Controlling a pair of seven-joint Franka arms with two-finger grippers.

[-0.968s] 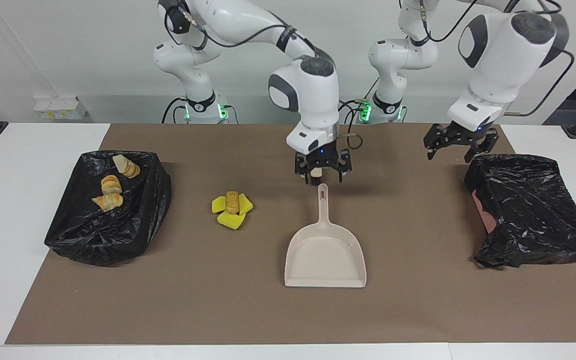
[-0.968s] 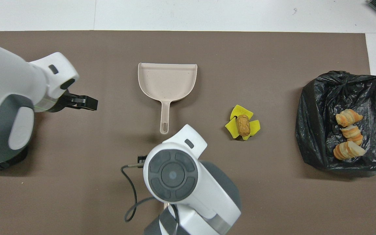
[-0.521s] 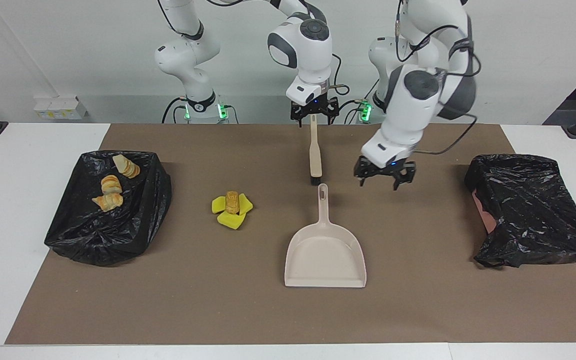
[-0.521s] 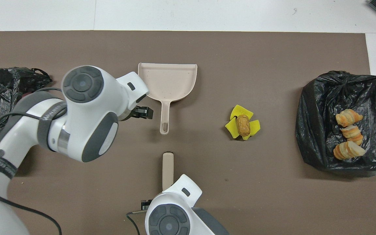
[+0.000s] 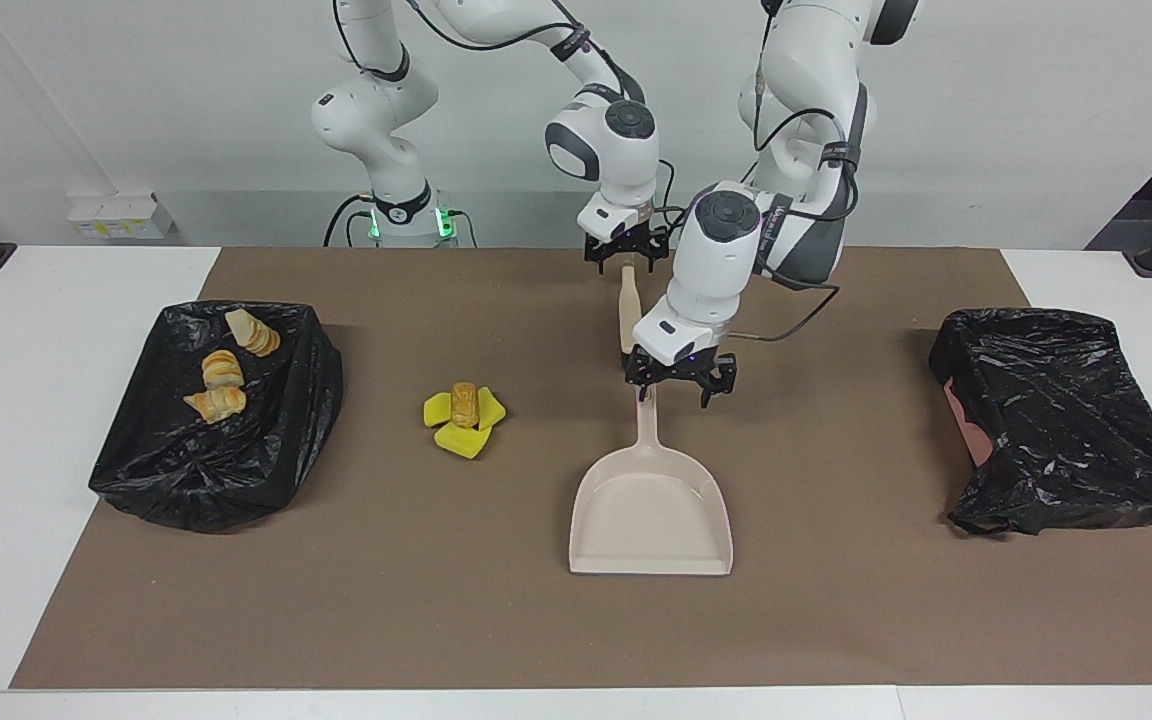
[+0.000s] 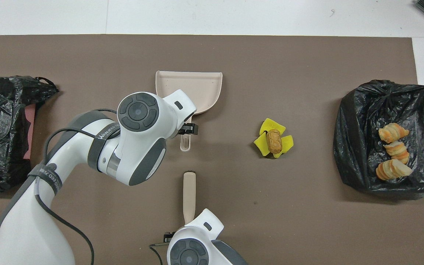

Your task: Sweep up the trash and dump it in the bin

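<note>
Trash [image 5: 463, 418] sits heaped on the brown mat [image 5: 336, 600] in the facing view: one pastry piece on yellow sponge wedges, between the dustpan [image 5: 650, 510] and a black bag [image 5: 221, 420] holding three more pastries. The left gripper [image 5: 678, 378] hangs with fingers spread over the dustpan's handle; the right gripper [image 5: 625, 252] is starting to close over the brush [image 5: 627, 310] near the robots' edge, still wide open and not yet holding it. A second black bag [image 5: 1061, 420] lies toward the left arm's end. From overhead, the left arm hides the handle's middle, the brush [image 6: 189, 197] shows only in part, and the trash [image 6: 274, 141] counts four wedges under one pastry; the bag [image 6: 381, 110] again shows three.
</note>
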